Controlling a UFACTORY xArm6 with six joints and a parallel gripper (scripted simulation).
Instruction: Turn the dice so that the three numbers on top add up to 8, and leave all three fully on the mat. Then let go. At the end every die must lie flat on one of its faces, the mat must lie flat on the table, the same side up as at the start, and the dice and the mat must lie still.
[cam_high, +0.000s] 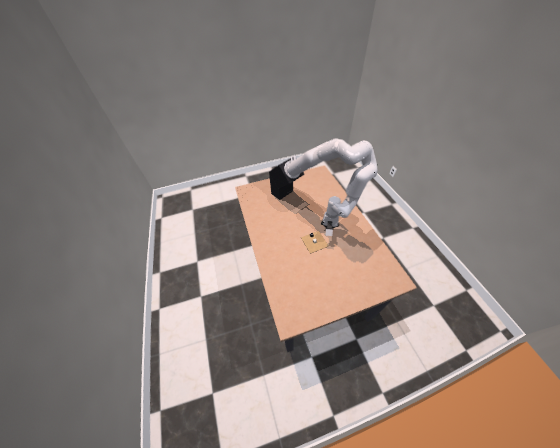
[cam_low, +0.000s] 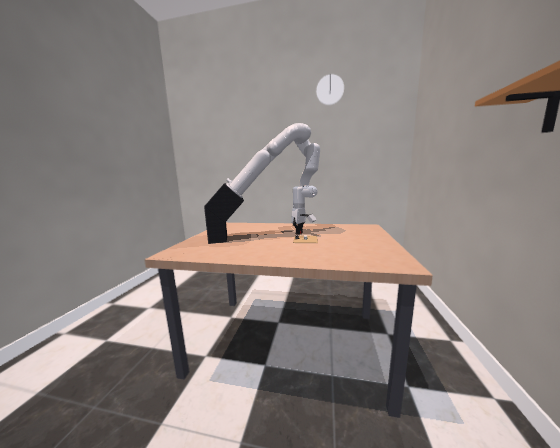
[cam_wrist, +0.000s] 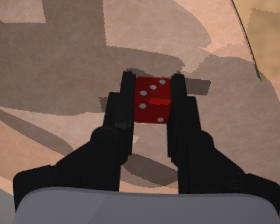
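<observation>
My gripper (cam_wrist: 152, 90) is shut on a red die (cam_wrist: 151, 101), seen between the black fingers in the wrist view, with white pips on the faces towards me. The die hangs over the bare table beside the tan mat (cam_wrist: 265, 16), whose corner shows at the upper right. In the top view the gripper (cam_high: 328, 229) is at the mat's (cam_high: 314, 243) far right edge. A black die (cam_high: 311, 235) and a white die (cam_high: 315, 240) lie on the mat. In the exterior view the gripper (cam_low: 298, 231) is low over the mat (cam_low: 305, 241). The dice's top numbers are too small to read.
The arm's black base (cam_high: 281, 181) stands at the middle of a short edge of the wooden table (cam_high: 320, 250). The arm's shadows fall across the table around the mat.
</observation>
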